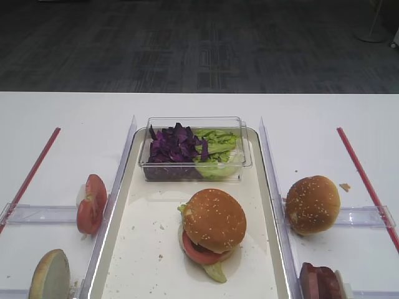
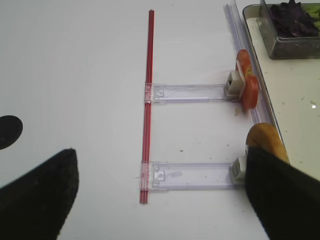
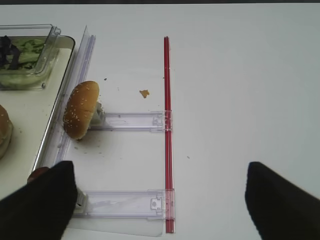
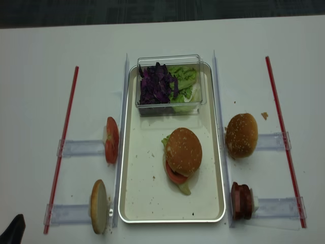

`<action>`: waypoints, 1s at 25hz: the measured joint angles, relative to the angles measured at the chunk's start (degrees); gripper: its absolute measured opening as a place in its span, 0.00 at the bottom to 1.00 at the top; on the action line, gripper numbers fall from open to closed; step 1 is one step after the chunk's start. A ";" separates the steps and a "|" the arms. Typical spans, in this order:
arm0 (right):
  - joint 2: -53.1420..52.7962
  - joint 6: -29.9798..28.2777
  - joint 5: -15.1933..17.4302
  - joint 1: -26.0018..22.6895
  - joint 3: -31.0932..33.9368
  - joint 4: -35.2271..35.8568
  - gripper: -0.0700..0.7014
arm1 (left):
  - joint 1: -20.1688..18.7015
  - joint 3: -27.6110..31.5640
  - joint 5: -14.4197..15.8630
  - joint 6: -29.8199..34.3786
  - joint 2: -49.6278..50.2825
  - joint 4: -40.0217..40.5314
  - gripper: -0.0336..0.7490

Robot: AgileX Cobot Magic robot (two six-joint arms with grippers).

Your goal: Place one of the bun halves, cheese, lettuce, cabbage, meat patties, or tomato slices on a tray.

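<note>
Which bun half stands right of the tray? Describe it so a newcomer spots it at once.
Start at the tray. Just beyond its right rim, a sesame-seeded bun half stands on edge against a clear holder. Unlike the meat patties nearer the camera, it is golden-brown and domed.

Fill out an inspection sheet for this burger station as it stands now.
Surface: white table, crumbs beside the tray.
Job's things: tray holds an assembled burger and a clear tub of cabbage and lettuce; bun halves, tomato slices and meat patties stand on side racks.
Clutter: red strips.
Grippers: right gripper open, empty; left gripper open, empty.
Cables: nothing seen.
Surroundings: dark floor.
</note>
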 joint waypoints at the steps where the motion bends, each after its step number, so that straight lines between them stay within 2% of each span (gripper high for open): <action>1: 0.00 0.15 0.00 0.00 0.00 -0.11 0.99 | 0.00 0.00 0.00 0.00 0.00 0.00 0.83; 25: 0.00 0.54 0.00 0.00 0.00 -0.11 0.99 | 0.00 0.00 0.00 0.00 0.00 0.00 0.83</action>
